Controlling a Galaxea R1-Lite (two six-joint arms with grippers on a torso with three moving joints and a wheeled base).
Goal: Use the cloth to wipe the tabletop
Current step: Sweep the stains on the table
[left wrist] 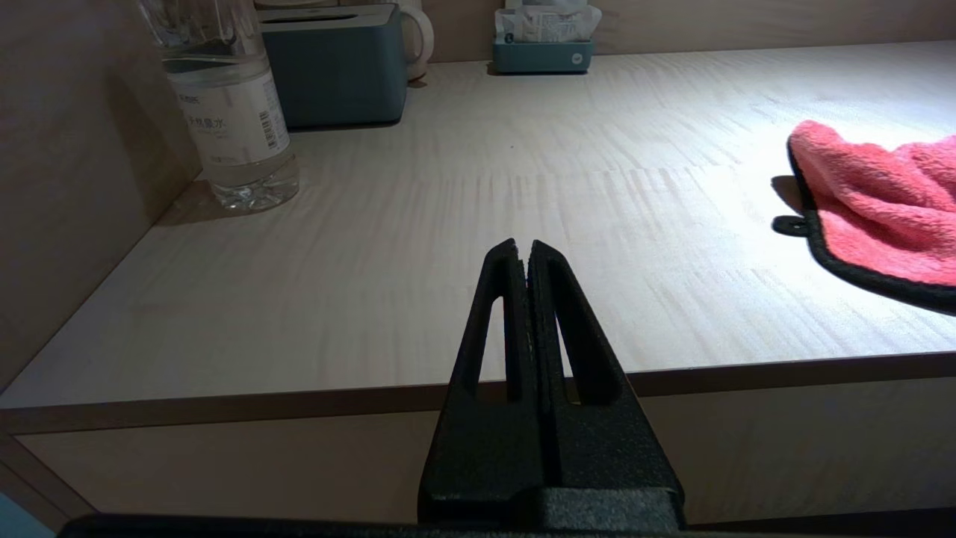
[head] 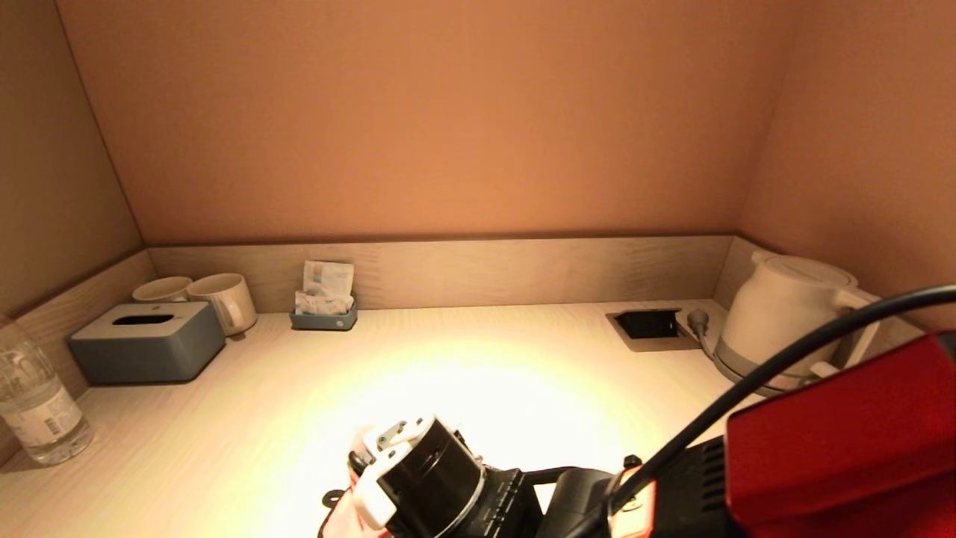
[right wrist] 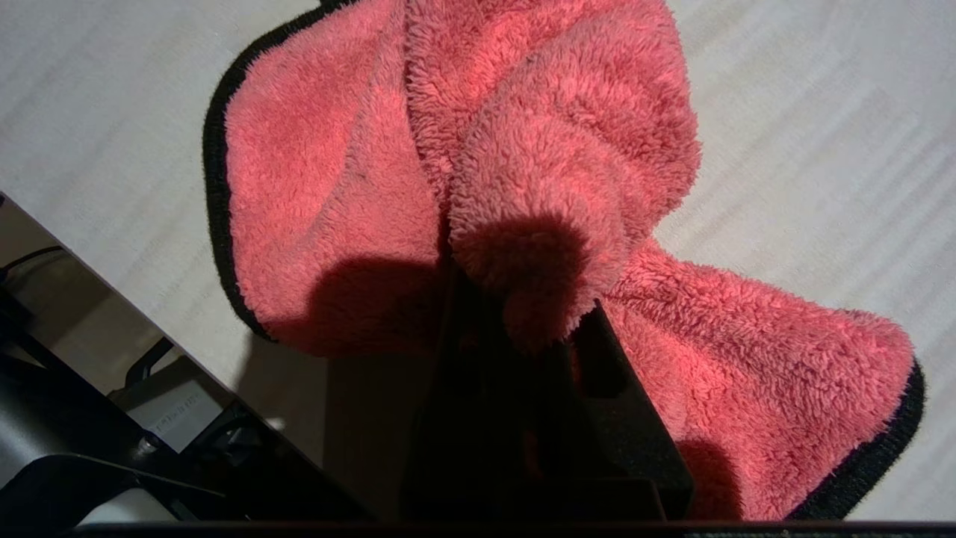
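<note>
A pink fluffy cloth (right wrist: 523,149) with a black hem lies bunched on the pale wooden tabletop (head: 478,373), close to its front edge. My right gripper (right wrist: 523,299) points down and is shut on a raised fold of the cloth. In the head view the right wrist hides the gripper, and only a scrap of the cloth (head: 337,519) shows beside it. My left gripper (left wrist: 523,250) is shut and empty, parked just in front of the table's front edge on the left. The cloth (left wrist: 881,217) lies off to its right.
A water bottle (head: 37,403) stands at the left wall, with a grey tissue box (head: 146,340) and two mugs (head: 224,299) behind it. A sachet holder (head: 325,310) stands at the back. A socket recess (head: 648,325) and a white kettle (head: 784,314) are at the back right.
</note>
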